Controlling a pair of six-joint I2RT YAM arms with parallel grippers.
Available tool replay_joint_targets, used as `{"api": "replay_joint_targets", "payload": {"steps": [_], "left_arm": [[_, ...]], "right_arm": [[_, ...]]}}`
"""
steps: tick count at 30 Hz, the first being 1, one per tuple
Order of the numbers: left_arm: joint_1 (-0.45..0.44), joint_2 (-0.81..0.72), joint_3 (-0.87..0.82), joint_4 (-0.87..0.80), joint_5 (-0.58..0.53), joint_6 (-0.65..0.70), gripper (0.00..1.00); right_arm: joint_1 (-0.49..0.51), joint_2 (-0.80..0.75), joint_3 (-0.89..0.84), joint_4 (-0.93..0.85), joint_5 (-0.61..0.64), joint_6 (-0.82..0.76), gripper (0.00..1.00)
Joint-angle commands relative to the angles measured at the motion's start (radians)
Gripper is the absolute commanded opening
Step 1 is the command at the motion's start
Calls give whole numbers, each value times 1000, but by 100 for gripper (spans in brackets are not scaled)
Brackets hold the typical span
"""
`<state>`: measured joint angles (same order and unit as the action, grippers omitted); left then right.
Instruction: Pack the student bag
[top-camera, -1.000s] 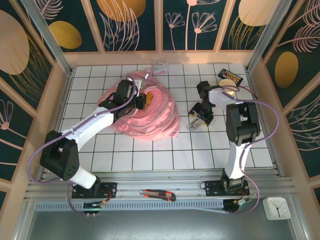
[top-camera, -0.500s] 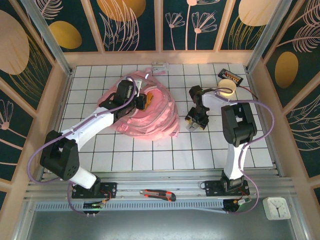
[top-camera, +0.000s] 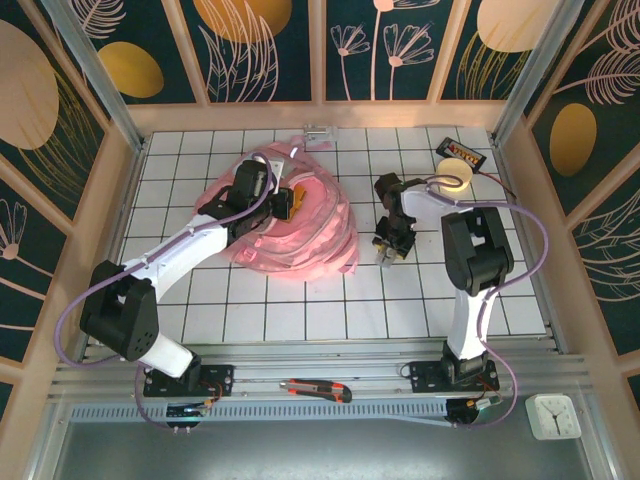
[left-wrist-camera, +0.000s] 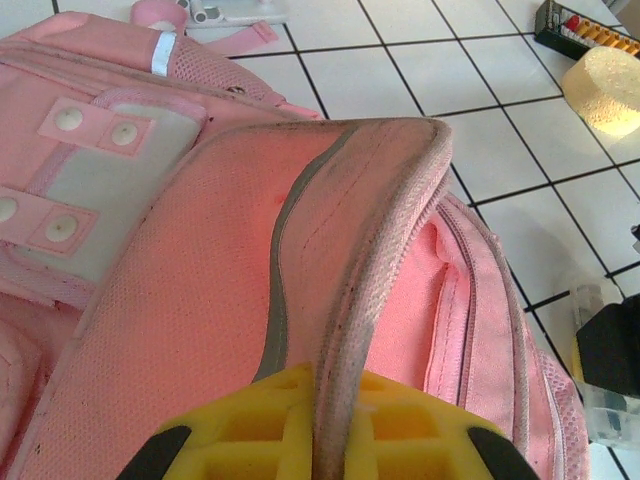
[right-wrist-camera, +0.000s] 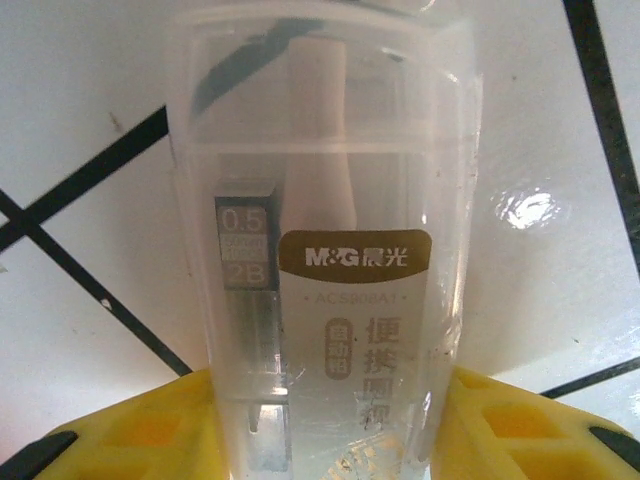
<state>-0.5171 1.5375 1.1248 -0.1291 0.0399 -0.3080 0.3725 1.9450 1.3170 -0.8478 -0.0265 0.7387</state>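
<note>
Student bag (top-camera: 300, 225) fabric is pinched in the left gripper (left-wrist-camera: 320, 440): its yellow pads are clamped on the piped rim of a flap and hold it lifted, just as a second ago, with the pink backpack lying left of centre on the tiled table (top-camera: 300, 310). The right gripper (right-wrist-camera: 330, 430), closed on a clear case of pencil leads (right-wrist-camera: 320, 250), is near the bag's right edge. I judge the case is headed for the held-open mouth.
</note>
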Motion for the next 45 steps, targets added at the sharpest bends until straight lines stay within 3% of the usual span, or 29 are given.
{"api": "replay_joint_targets", "payload": {"steps": [1, 5, 11, 17, 24, 31, 40, 45], "left_arm": [[-6, -45, 3, 62, 8, -4, 0], [-5, -47, 19, 55, 11, -6, 0], [-6, -54, 36, 60, 19, -21, 0], [-6, -60, 47, 87, 42, -63, 0], [-5, -62, 64, 109, 61, -111, 0], [-4, -81, 57, 144, 51, -153, 0], [-4, -83, 47, 167, 47, -174, 0], [-3, -73, 49, 175, 51, -176, 0]], "right_arm": [[12, -63, 2, -51, 13, -53, 44], [14, -150, 40, -37, -44, -153, 43], [37, -264, 109, 79, -337, -255, 43], [122, -220, 177, 266, -600, -214, 43], [164, -127, 211, 506, -770, -87, 43], [162, -79, 140, 696, -834, 6, 43], [166, -2, 118, 721, -825, 7, 44], [169, 34, 132, 714, -825, 6, 61]]}}
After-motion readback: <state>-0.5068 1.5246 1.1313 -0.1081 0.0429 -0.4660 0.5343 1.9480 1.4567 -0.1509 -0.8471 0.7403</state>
